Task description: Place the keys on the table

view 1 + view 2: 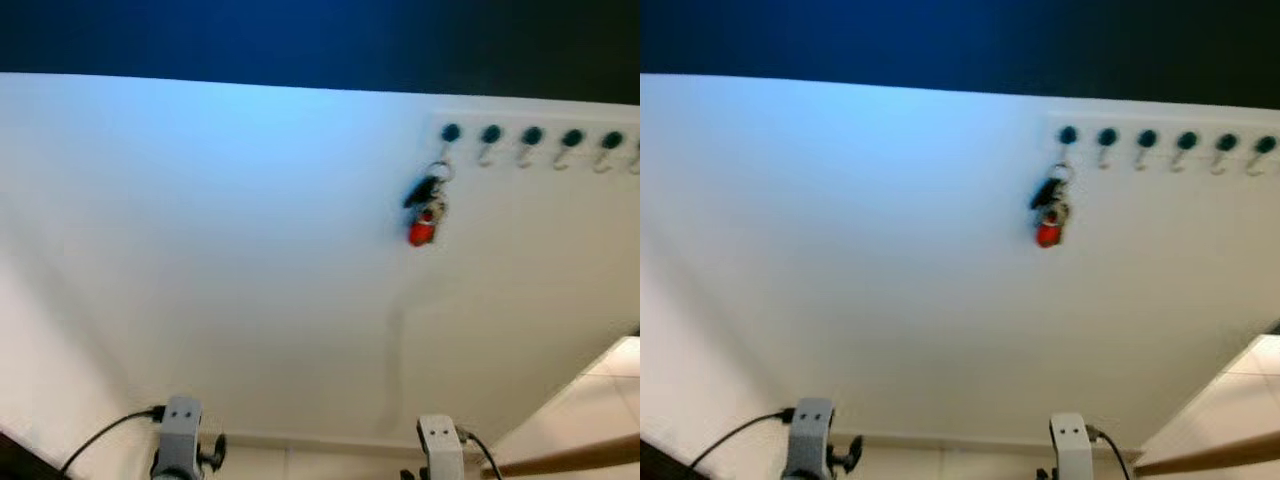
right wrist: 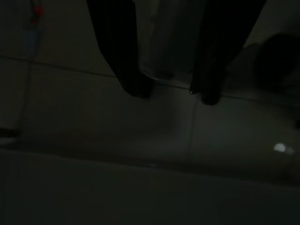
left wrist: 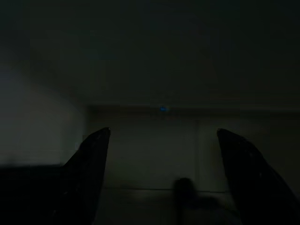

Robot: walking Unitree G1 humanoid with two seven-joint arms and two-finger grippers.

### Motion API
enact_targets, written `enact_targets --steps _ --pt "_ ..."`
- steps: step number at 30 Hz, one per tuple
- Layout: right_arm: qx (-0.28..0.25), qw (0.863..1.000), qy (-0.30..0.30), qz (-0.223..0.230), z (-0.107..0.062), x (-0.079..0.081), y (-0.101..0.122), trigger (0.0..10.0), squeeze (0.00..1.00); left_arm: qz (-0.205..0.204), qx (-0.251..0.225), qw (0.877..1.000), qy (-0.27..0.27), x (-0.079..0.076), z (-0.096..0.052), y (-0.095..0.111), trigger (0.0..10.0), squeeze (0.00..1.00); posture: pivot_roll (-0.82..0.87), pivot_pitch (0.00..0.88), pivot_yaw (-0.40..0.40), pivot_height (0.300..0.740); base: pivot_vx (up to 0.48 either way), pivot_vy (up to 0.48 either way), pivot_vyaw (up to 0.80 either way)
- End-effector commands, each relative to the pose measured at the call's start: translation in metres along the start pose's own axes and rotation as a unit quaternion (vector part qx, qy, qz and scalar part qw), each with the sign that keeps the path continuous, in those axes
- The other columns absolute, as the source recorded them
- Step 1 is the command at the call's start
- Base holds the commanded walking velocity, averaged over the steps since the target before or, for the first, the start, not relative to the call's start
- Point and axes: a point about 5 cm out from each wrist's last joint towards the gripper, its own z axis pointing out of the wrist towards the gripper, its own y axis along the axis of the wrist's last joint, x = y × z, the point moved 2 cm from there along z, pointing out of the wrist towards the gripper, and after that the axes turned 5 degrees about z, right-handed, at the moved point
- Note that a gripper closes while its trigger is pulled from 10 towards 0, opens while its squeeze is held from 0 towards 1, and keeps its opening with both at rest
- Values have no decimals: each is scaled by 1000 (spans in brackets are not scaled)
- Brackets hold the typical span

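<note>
The keys (image 1: 425, 208) hang from the leftmost hook of the rack (image 1: 540, 135). Both grippers hang low, empty, fingers spread. Raise your right gripper (image 2: 171, 91) squarely beneath them, then lift off.

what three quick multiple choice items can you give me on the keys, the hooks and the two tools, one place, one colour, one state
1. Where do the keys hang?
A. on the leftmost hook of the rack
B. on the rightmost hook
C. on the floor

2. What colour is the fob on the keys?
A. yellow
B. red
C. white

3. How does the left tool stand?
A. shut on the keys
B. shut, nothing held
C. open, nothing held

Answers:
1 A, the bunch dangles from the first hook at the row's left end.
2 B, a red piece hangs lowest.
3 C, the left wrist view shows its fingers wide apart with nothing between.
</note>
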Motion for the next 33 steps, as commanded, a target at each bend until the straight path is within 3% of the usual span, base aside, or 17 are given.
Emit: enact_targets --steps 1,10,26,29,30,31,33 --pt "0 1000 -7 5 -1 -4 -1 10000 0 11 5 1000 -9 -1 -1 -3 10000 0 46 43 3 740 0 -379 0" --pt "0 1000 -8 10 -1 -3 -2 10000 0 13 -4 1000 -11 -1 0 1 10000 0 47 47 7 740 0 -437 0" --pt "-17 1000 -5 7 0 -2 5 10000 0 34 -12 999 16 4 1 5 10000 0 40 47 11 740 0 0 0" --pt "-38 999 1 -8 1 0 14 10000 0 38 -18 999 16 4 0 6 10000 0 42 50 11 740 0 0 0" --pt "-59 998 6 -25 1 2 22 10000 0 43 -23 999 12 5 0 8 10000 0 42 51 12 740 0 0 0" --pt "-137 987 18 -83 0 7 50 10000 0 53 -60 997 -17 4 0 18 10000 0 39 53 13 740 0 0 0" --pt "-164 981 23 -102 -2 9 59 10000 0 58 -76 995 -28 4 0 23 10000 0 39 53 13 740 0 0 0"
